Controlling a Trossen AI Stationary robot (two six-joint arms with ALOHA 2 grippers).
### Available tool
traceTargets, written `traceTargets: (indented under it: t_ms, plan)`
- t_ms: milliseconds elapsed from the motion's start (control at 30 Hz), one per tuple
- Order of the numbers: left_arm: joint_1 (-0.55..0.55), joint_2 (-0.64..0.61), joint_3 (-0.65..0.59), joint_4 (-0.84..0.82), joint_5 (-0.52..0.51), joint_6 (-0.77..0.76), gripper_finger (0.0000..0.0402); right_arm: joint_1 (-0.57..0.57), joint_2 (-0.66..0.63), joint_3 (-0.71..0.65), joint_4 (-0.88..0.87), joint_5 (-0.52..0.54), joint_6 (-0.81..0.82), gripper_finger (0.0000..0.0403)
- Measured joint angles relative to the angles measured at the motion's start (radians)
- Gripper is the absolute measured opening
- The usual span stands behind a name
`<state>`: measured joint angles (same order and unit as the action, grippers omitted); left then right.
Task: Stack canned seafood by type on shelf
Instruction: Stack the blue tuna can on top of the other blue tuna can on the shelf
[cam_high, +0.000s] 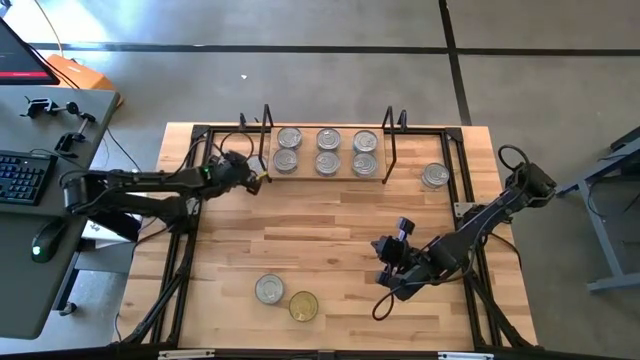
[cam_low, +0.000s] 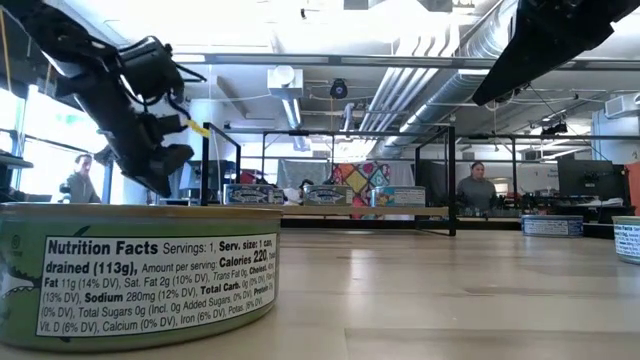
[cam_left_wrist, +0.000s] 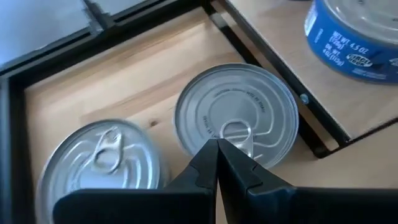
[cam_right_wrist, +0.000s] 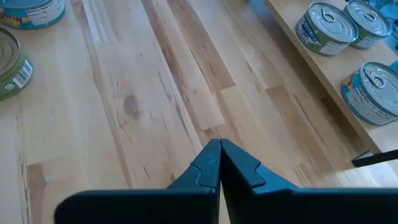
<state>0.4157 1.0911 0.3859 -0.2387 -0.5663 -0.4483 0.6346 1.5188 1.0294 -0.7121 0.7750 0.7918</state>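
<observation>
Two pincers, both clenched and empty. Left pincer (cam_left_wrist: 217, 152) hovers over two silver-lidded tins (cam_left_wrist: 236, 115) at the shelf's (cam_high: 325, 176) left end; right pincer (cam_right_wrist: 219, 152) hangs over bare tabletop (cam_high: 330, 235). Six tins sit on the shelf, others loose. Tins look rigid, smooth, fairly weighty; grip across the side wall.

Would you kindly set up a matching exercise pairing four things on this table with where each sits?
Things:
1. gold-lidded round tin
2. lone silver-lidded tin
3. left gripper
4. right gripper

Places:
A. over bare planks, table's middle right
B. beside the light-wood shelf's left wire frame
C. near front edge, next to a silver tin
D. right of the shelf, outside it

Pairs: 1-C, 2-D, 3-B, 4-A
</observation>
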Motion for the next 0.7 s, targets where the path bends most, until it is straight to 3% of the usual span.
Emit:
traceTargets:
  t_ms: [133,367,567,700]
  plan:
    - [0.052,0.049,0.000,0.028,0.080,0.089,0.0000,0.004,0.000,0.000,0.000,0.000,0.003,0.0000]
    - [0.069,0.074,0.006,-0.043,0.145,0.049,0.0000,0.016,0.000,0.000,0.000,-0.001,0.012,0.0000]
    - [-0.016,0.045,0.000,-0.246,0.298,-0.103,0.0000,0.016,0.000,0.000,0.007,-0.001,0.015,0.0000]
    - [-0.129,0.041,0.000,-0.299,0.306,-0.204,0.0000,0.016,0.000,0.001,0.011,0.000,0.013,0.0000]
